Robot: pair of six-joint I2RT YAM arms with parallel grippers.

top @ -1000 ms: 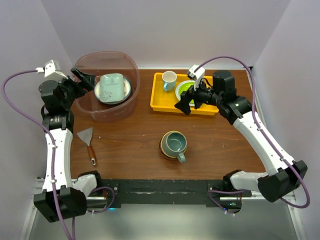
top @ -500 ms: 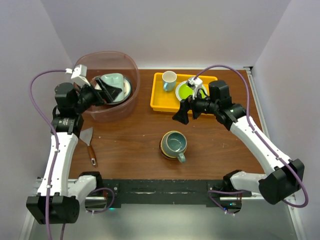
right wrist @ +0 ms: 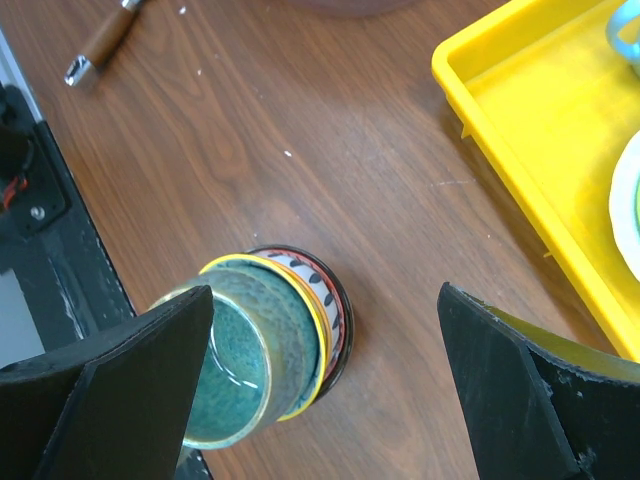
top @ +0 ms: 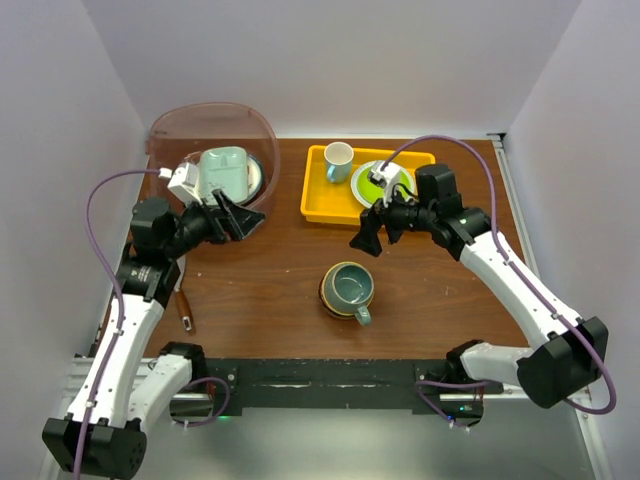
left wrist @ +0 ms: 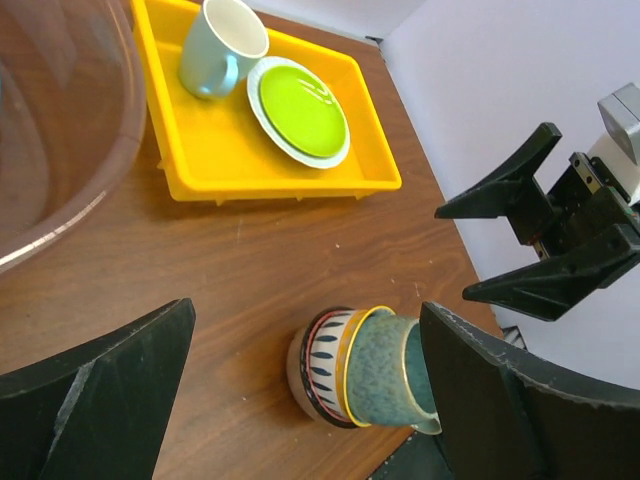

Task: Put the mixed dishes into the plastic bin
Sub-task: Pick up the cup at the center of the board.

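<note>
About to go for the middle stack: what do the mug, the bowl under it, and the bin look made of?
Teal mug: probably glazed ceramic, glossy mottled surface. Patterned bowl: likely ceramic too, painted marks under a shiny glaze. Plastic bin: translucent tinted plastic, smooth shiny wall.

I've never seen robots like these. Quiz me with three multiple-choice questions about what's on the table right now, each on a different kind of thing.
1. How many things lie in the yellow tray?
A) one
B) three
C) four

2. Where does the teal mug sit?
A) in the yellow tray
B) in a patterned bowl on the table
C) on the floor

3. What state is the right gripper in?
A) wide open, holding nothing
B) shut on the mug
C) shut on a plate

Answers:
1 B, only a white cup, a green plate and a white plate lie there.
2 B, the mug nests in the bowl mid-table.
3 A, nothing is between its spread jaws.
</note>
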